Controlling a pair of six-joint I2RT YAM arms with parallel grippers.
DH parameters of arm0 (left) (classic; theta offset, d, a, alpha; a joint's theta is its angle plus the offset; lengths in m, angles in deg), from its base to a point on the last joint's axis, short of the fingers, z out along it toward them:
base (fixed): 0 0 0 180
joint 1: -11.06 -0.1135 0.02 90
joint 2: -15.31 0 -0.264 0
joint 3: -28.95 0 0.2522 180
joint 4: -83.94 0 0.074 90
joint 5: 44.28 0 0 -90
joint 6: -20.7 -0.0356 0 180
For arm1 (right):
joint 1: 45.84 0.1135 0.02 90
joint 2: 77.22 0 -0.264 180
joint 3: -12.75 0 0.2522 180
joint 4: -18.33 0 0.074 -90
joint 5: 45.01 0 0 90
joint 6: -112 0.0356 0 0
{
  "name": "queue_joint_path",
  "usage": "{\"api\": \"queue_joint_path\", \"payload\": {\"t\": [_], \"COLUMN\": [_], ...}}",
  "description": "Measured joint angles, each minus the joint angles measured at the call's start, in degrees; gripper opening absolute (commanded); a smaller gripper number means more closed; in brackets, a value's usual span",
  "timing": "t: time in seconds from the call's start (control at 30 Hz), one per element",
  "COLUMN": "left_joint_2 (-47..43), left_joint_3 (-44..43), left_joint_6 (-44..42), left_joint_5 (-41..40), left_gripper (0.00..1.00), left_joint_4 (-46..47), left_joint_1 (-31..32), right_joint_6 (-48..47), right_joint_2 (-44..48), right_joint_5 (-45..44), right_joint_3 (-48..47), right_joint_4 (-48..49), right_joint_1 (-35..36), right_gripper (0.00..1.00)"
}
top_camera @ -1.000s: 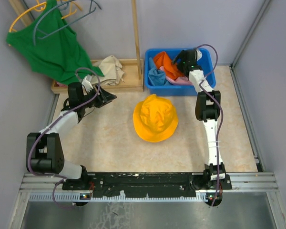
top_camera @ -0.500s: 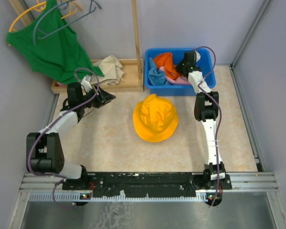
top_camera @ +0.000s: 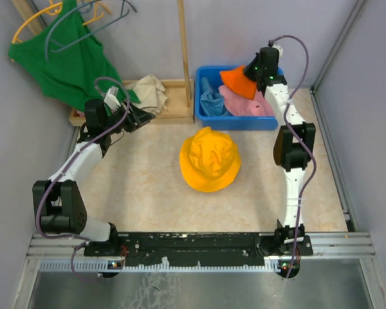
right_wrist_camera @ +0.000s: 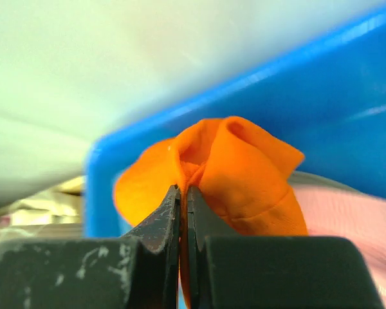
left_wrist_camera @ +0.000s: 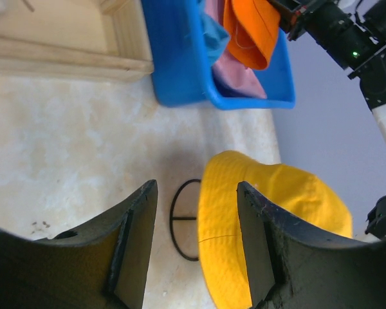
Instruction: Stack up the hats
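A yellow-orange hat [top_camera: 209, 159] [left_wrist_camera: 270, 219] lies crown up in the middle of the table. My right gripper [top_camera: 254, 72] [right_wrist_camera: 183, 190] is shut on a fold of the bright orange hat [top_camera: 237, 80] [right_wrist_camera: 244, 167] [left_wrist_camera: 251, 29], which hangs lifted over the blue bin [top_camera: 235, 122] [left_wrist_camera: 180, 64] [right_wrist_camera: 347, 96]. Inside the bin lie the light blue hat [top_camera: 211, 102] [left_wrist_camera: 212, 38] and the pink hat [top_camera: 248, 103] [left_wrist_camera: 235, 74] [right_wrist_camera: 354, 212]. My left gripper [top_camera: 145, 119] [left_wrist_camera: 196, 185] hovers open and empty above the table, left of the yellow-orange hat.
A green tank top [top_camera: 77, 64] hangs on a hanger at the back left. A beige cloth [top_camera: 151, 90] lies on the wooden stand base [top_camera: 174, 116], whose post [top_camera: 183, 38] rises beside the bin. The black wire base of a stand shows under the yellow-orange hat.
My right gripper has shut on the bright orange hat and raised it out of the bin, uncovering the pink hat. The left arm has shifted slightly back.
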Motion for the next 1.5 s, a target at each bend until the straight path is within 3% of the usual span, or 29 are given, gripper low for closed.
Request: {"api": "queue_joint_path", "payload": {"t": [0.37,0.53,0.73,1.0,1.2,1.23,1.27,1.3,1.33,1.43,1.5], "left_joint_2": [0.0,0.2,1.9,2.0,2.1,2.3,2.5,2.9,3.2,4.3,4.9], "left_joint_3": [-6.4,-10.0,-14.3,-12.9,-11.9,-11.7,-11.7,-11.7,-11.7,-11.7,-11.7], "left_joint_6": [12.5,21.5,25.0,24.3,23.1,22.9,22.8,22.6,22.5,22.3,22.1], "left_joint_5": [6.7,8.6,9.7,9.6,9.1,8.9,8.9,8.8,8.8,8.7,8.7], "left_gripper": [0.63,0.65,0.65,0.65,0.65,0.65,0.65,0.65,0.65,0.65,0.65], "left_joint_4": [5.6,11.5,14.9,14.6,14.6,14.6,14.7,14.7,14.7,14.7,14.7], "left_joint_1": [1.6,7.9,14.9,14.7,14.7,14.7,14.7,14.7,14.7,14.7,14.5], "right_joint_6": [-0.6,0.6,-0.3,-10.3,-22.7,-26.3,-30.1,-32.7,-35.5,-40.5,-41.2], "right_joint_2": [22.8,27.8,30.0,30.4,30.3,30.2,29.9,29.7,29.5,28.3,27.8], "right_joint_5": [4.1,7.3,7.9,-1.8,-12.9,-15.6,-18.2,-20.2,-22.1,-25.1,-24.7], "right_joint_3": [4.8,10.4,17.5,28.5,27.3,26.5,25.8,25.6,25.4,25.4,26.1], "right_joint_4": [1.4,0.3,-4.3,-3.5,1.3,3.2,5.6,7.5,9.4,11.8,11.4], "right_joint_1": [0.0,0.2,1.0,4.4,8.6,9.7,11.2,12.4,13.7,16.8,18.2], "right_gripper": [0.00,0.00,0.00,0.00,0.00,0.02,0.16,0.38,0.49,0.63,0.66]}}
